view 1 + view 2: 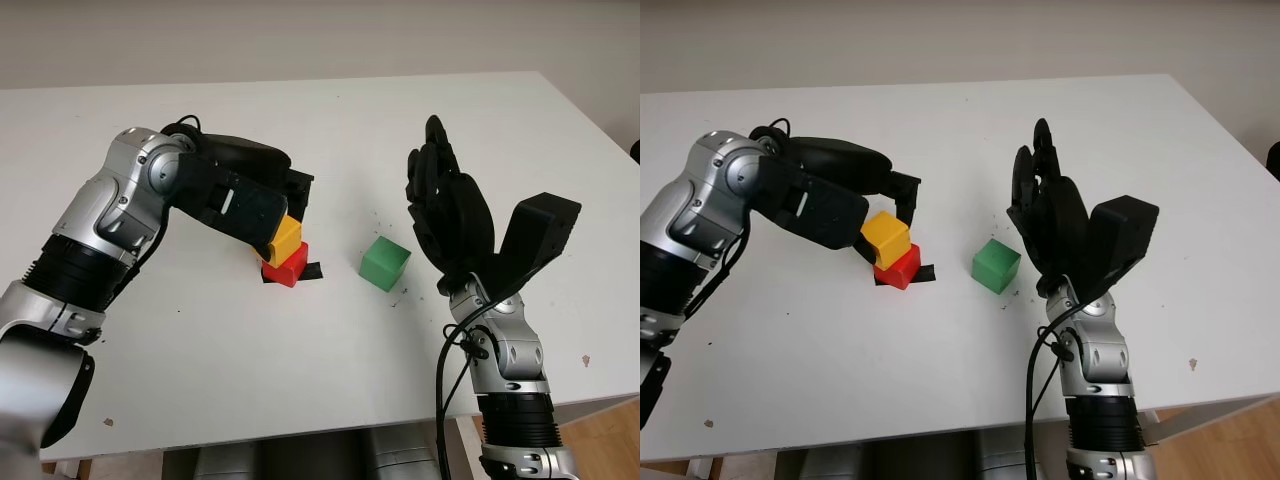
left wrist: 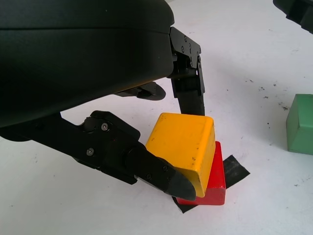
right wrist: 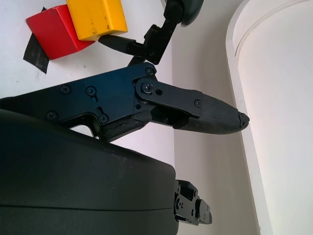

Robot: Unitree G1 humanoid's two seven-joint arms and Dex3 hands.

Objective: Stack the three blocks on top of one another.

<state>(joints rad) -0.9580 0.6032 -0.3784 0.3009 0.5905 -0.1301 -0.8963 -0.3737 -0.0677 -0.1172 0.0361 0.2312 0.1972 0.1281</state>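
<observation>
The yellow block is gripped by the left hand and sits skewed on the red block, overhanging toward ten o'clock. At three o'clock the green block lies apart on the table. The right hand is held open, empty. A careless release could tip the yellow block off

Setting: robotics lab or test room. Evidence: bare white worktop bearing scuffs and specks, black tape patch marking a spot, plain pale wall along frame top, wood-toned floor at lower right.
</observation>
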